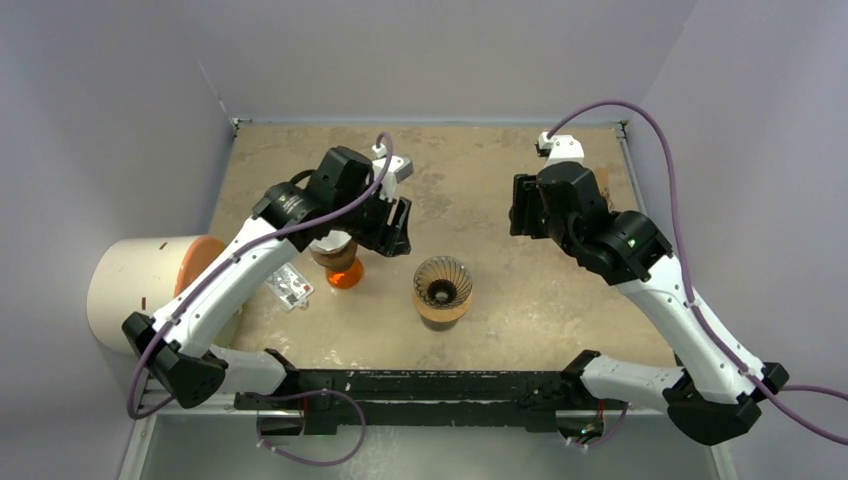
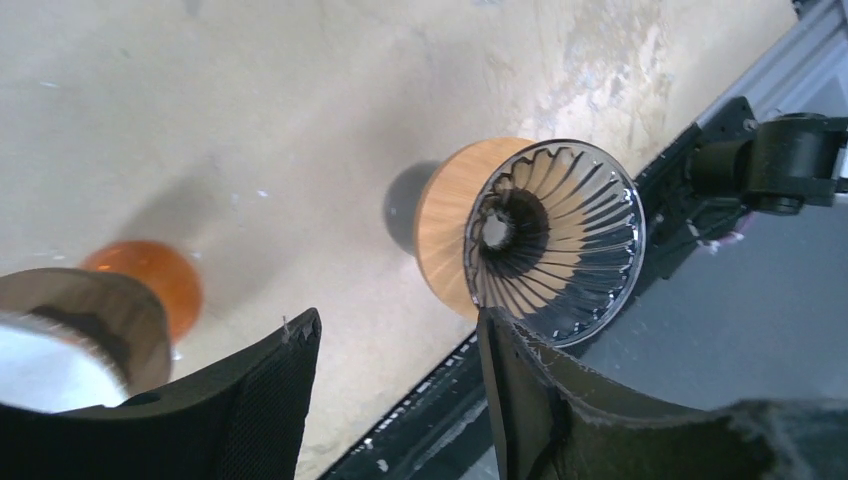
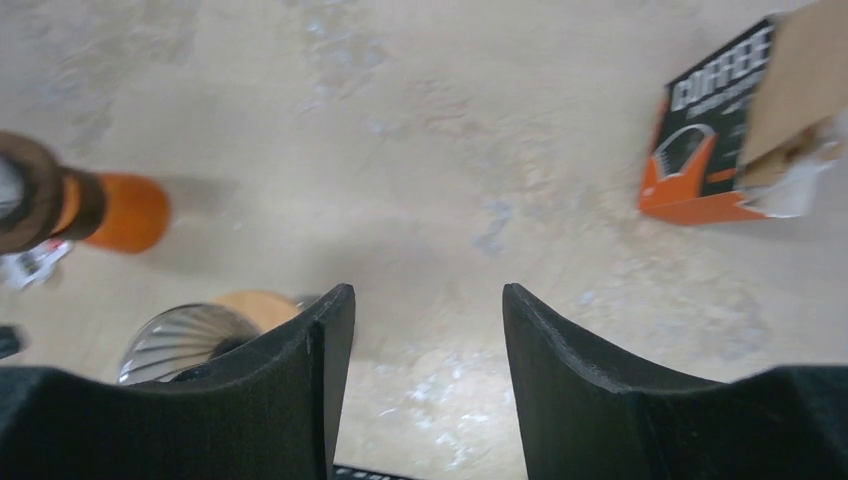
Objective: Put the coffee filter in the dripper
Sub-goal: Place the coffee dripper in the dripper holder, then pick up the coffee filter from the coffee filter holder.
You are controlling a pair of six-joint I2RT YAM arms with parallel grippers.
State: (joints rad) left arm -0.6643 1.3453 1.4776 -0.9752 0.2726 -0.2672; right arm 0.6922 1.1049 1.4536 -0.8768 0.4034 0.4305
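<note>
Dripper (image 1: pixel 443 290) stands upright near the middle of the table (image 1: pixel 560 300), ribbed mouth up, wood collar below. The left gripper (image 1: pixel 395 228) hangs just behind and left of it, to the right of the orange vessel (image 1: pixel 345 272). The right gripper (image 1: pixel 522 205) hovers behind and right, well apart from the dripper. From the left wrist, the fingers (image 2: pixel 270 400) of the left gripper (image 2: pixel 398 330) stand wide with bare table between them; the dripper (image 2: pixel 560 240) lies beyond their tips and the vessel (image 2: pixel 150 280) to the left, something white in its brown-ringed top. Whether that is the filter, I cannot tell. From the right wrist, the right gripper (image 3: pixel 428 300) is likewise spread wide and empty, with the dripper (image 3: pixel 185 340) partly behind its left finger, the vessel (image 3: pixel 125 212) far left, and a black-and-orange packet (image 3: pixel 705 140) to the right.
</note>
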